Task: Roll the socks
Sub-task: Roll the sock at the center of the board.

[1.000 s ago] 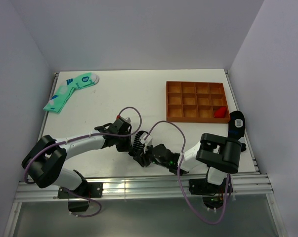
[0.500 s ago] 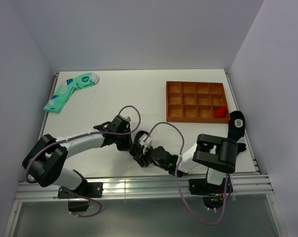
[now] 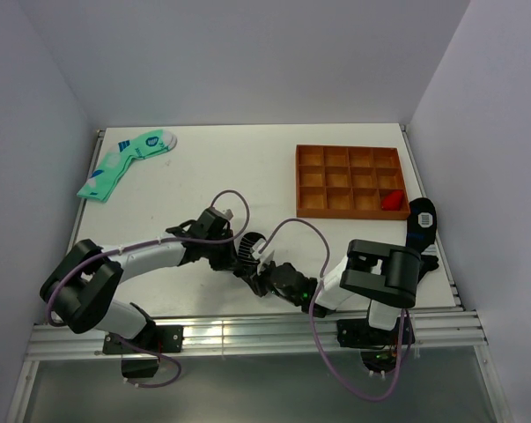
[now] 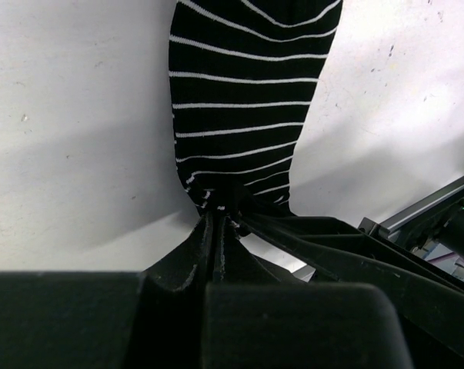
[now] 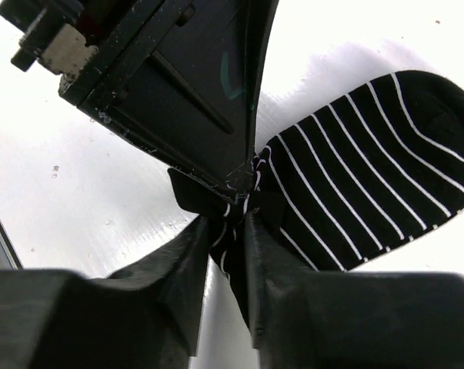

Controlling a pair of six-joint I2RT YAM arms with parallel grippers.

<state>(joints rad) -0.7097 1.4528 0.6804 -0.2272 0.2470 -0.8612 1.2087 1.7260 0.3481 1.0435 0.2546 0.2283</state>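
Note:
A black sock with thin white stripes [image 3: 248, 247] lies on the white table near the front edge, between my two grippers. In the left wrist view the sock [image 4: 243, 108] stretches away from my left gripper [image 4: 218, 219], whose jaws are shut on its near end. In the right wrist view my right gripper [image 5: 233, 223] is closing on a bunched edge of the sock [image 5: 362, 161], right against the left gripper's fingers [image 5: 185, 92]. A second black sock [image 3: 422, 220] lies at the right table edge.
An orange compartment tray [image 3: 350, 181] with a small red object [image 3: 391, 201] stands at the back right. A mint-green sock with blue marks [image 3: 124, 161] lies at the back left. The table's front rail [image 3: 247, 330] runs just below the grippers.
Both grippers have stayed in nearly the same place over the sock. The right arm's elbow has drawn in a little to the left.

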